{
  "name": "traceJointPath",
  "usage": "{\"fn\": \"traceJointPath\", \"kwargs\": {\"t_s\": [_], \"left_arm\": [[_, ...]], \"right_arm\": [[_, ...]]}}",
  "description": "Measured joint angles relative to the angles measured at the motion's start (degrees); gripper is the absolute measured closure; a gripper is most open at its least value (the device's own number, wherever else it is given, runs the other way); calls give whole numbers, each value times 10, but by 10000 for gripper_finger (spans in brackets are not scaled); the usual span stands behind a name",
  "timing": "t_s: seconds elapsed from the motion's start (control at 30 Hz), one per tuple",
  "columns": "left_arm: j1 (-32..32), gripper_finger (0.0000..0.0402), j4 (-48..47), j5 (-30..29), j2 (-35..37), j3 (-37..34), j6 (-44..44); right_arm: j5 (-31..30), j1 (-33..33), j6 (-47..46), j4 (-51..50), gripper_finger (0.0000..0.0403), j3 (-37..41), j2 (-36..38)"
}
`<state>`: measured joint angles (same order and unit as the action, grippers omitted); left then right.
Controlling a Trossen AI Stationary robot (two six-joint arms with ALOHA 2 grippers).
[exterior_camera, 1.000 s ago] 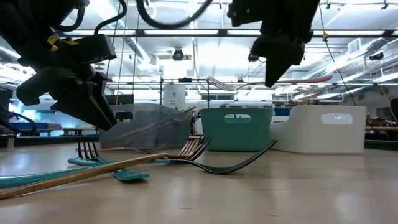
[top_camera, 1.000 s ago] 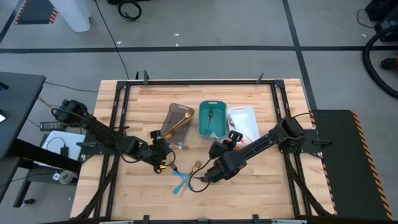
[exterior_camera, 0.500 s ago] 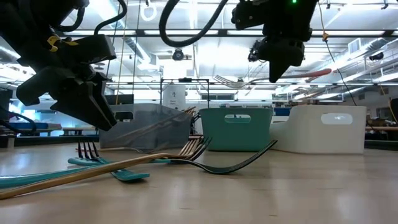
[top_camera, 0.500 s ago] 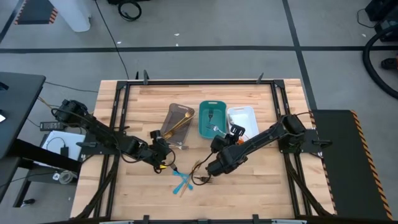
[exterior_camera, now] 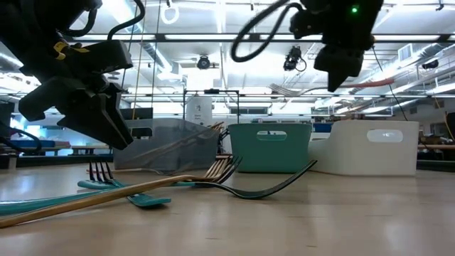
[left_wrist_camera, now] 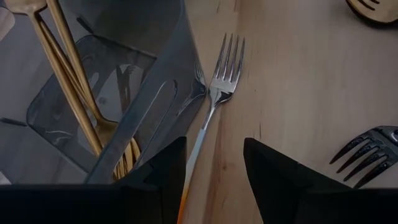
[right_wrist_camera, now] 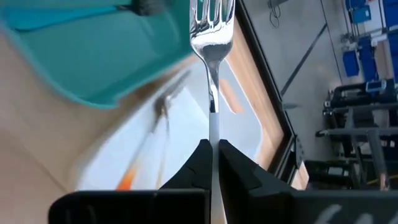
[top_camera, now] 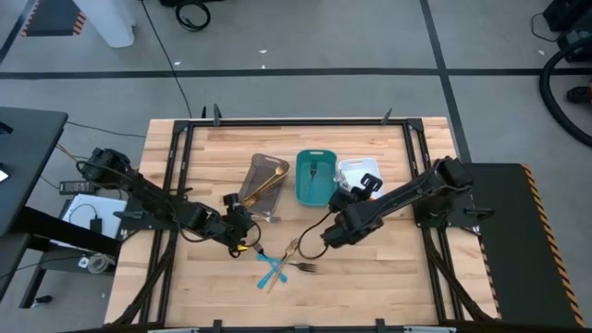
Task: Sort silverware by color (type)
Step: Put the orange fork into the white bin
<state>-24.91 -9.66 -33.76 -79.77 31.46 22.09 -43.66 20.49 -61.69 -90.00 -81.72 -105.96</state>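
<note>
My right gripper (top_camera: 362, 186) is shut on a silver fork (right_wrist_camera: 211, 37), high over the white tray (top_camera: 370, 169) beside the teal tray (top_camera: 314, 178). In the low view the fork (exterior_camera: 288, 89) sticks out level toward the table's left. My left gripper (left_wrist_camera: 214, 168) stands open and low near the grey-brown tray (top_camera: 264, 185). Its fingers are on either side of the handle of an orange-handled fork (left_wrist_camera: 219, 87), which lies flat on the table. Gold pieces (left_wrist_camera: 68, 81) lie in the grey-brown tray. My right gripper pinches the fork's slim handle (right_wrist_camera: 212, 140) between its two fingers. The fork runs straight on past the fingertips, tines (right_wrist_camera: 212, 11) ahead. It is lifted clear of the table and trays, about level, tines toward the table's left.
Loose on the table near its front lie a gold fork (top_camera: 294, 248), a dark fork (top_camera: 306, 268) and blue-handled pieces (top_camera: 270, 273). The teal tray holds a dark fork (top_camera: 314, 169). Orange-handled pieces (right_wrist_camera: 134, 174) lie in the white tray.
My right gripper has carried the silver fork up and toward the table's far right, from over the loose pieces to above the white tray. It has stayed shut on the fork, which has stayed level. The dark fork on the table now shows.
</note>
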Motion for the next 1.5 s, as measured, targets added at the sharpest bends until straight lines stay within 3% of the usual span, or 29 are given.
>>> {"fn": "traceJointPath", "kwargs": {"t_s": [0.23,0.5,1.13,1.5], "left_arm": [[0,233,3,-41,0,0,-18],[0,233,40,-46,0,0,-62],[7,233,39,-59,0,0,-63],[7,233,39,-59,0,0,-62]], "right_arm": [[5,-16,-22,47,386,85,74],[23,-48,20,151,386,175,137],[49,-82,36,253,386,262,163],[64,-94,7,259,386,270,162]]}}
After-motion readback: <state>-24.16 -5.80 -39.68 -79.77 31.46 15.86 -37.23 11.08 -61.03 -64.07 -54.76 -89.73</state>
